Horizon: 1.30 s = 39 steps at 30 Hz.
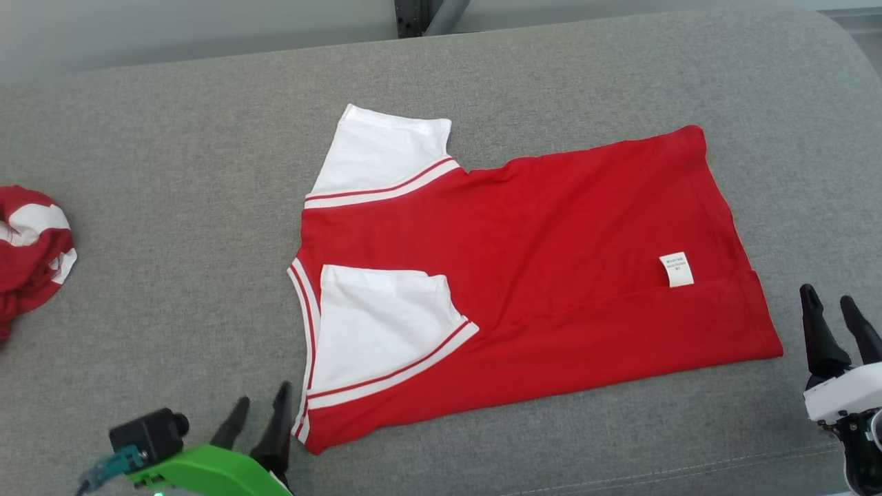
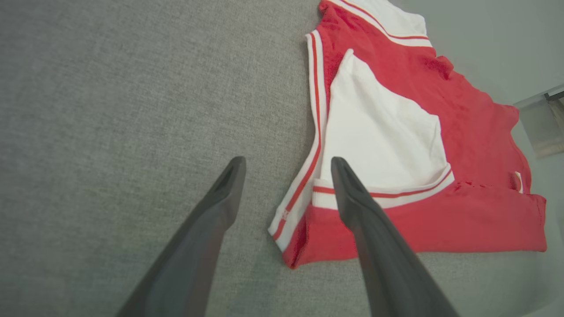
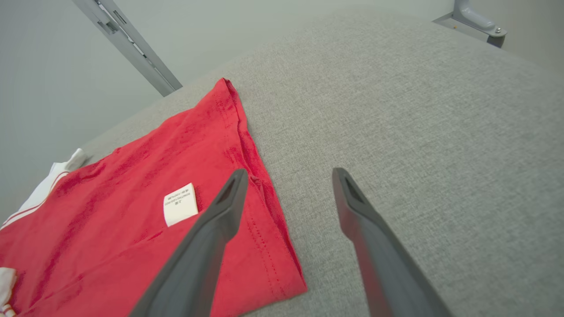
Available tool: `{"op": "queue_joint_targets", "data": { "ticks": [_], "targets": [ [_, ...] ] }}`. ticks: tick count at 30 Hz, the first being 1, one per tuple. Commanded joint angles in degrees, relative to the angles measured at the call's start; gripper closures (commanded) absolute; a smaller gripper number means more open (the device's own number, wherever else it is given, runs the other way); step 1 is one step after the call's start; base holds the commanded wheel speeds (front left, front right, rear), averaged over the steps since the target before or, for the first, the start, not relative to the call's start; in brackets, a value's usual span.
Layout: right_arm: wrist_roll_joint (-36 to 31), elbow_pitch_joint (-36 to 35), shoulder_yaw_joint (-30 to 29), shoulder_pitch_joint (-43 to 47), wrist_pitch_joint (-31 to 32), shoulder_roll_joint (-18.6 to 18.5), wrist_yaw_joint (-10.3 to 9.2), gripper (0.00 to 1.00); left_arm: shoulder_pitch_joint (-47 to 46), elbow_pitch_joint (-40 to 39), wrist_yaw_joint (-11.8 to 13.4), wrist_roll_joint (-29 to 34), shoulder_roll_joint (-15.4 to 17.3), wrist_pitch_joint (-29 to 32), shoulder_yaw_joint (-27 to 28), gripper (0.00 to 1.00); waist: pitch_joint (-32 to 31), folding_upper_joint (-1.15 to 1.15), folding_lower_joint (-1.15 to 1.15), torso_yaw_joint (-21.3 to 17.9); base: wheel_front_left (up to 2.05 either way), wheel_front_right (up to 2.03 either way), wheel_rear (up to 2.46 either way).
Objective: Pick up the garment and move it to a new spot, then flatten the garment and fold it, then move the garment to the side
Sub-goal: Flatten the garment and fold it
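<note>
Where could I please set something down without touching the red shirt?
Bare grey surface lies between the bunched garment and the red shirt, along the far edge, and right of the hem. Tightest by the left gripper, beside the shirt's near corner.

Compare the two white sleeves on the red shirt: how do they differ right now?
The far sleeve sticks out past the red shirt onto the grey surface; the near sleeve is folded in over the shirt's body. The near sleeve lies just ahead of the left gripper; the far sleeve sits across the shirt from it. Both are white, lie flat, and carry a striped band.
</note>
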Motion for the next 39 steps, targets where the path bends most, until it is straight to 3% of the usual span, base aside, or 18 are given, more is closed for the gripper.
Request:
{"op": "queue_joint_targets", "data": {
  "ticks": [1, 8, 17, 24, 29, 39],
  "targets": [
    [-2.30, -1.33, -1.03, 0.49, -0.19, 0.34, -0.05, 0.00, -2.84, -0.40, 0.16, 1.21, 1.84, 0.00, 0.83, 0.00, 0.38, 0.00, 0.00, -0.32, 0.00, 0.00, 0.00],
    [-10.34, -7.21, -3.37, -0.43, -0.19, 4.28, -0.05, 0.00, -18.84, 2.30, -1.94, 4.83, 5.70, 4.02, 0.02, 0.00, 1.61, 0.00, 0.00, -1.84, 0.00, 0.00, 0.00],
    [-10.20, -7.94, 1.10, -6.60, -0.20, 5.09, -0.05, 0.00, -45.84, 13.71, -6.04, 3.77, 7.10, 14.10, -0.87, 0.00, 7.77, 0.00, 0.00, -6.24, 0.00, 0.00, 0.00],
    [-11.45, -7.62, 3.48, -11.62, -0.20, 5.71, -0.05, 0.00, -62.86, 25.14, -10.86, 7.36, 7.87, 22.70, -6.83, 0.00, 14.14, 0.00, 0.00, -9.66, 0.00, 0.00, 0.00],
    [-11.59, -8.10, 5.12, -15.70, -0.20, 7.66, -0.04, 0.00, -71.43, 32.72, -13.02, 11.48, 9.59, 28.50, -11.60, 0.00, 18.01, 0.00, 0.00, -12.32, 0.00, 0.00, 0.00],
    [-11.55, -8.87, 5.12, -17.96, -0.20, 9.22, -0.04, 0.00, -79.24, 43.86, -14.05, 15.62, 10.34, 33.86, -16.60, 0.00, 21.06, 0.00, 0.00, -14.93, 0.00, 0.00, 0.00]
  ]
}}
